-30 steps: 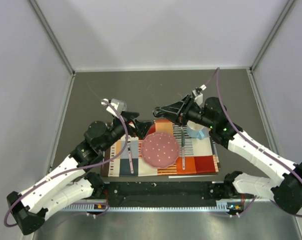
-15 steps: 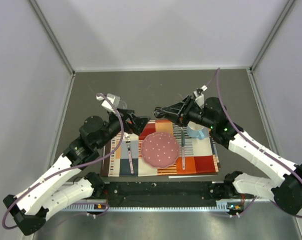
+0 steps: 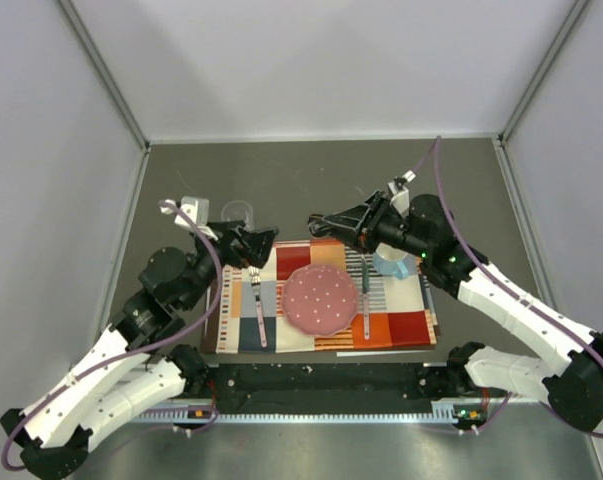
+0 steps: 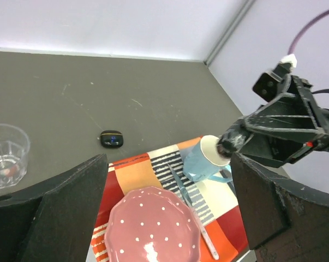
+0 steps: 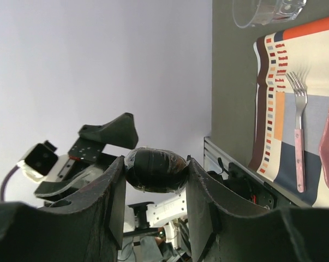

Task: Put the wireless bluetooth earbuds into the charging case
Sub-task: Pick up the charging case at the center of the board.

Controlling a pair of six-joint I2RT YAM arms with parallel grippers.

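Right wrist view is showing your right hand (image 5: 155, 166) clamping a black rounded object (image 5: 156, 172); your left hand (image 4: 168, 174) is gaping wide over the grey tabletop (image 4: 71, 87), pale walls (image 4: 126, 22) beyond.

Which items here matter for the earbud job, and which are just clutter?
Job: black case, gripped by the right gripper; small black item on the table, maybe earbuds, too small to tell.
Lying about: placemat, pink plate, fork, knife, blue mug, clear glass.
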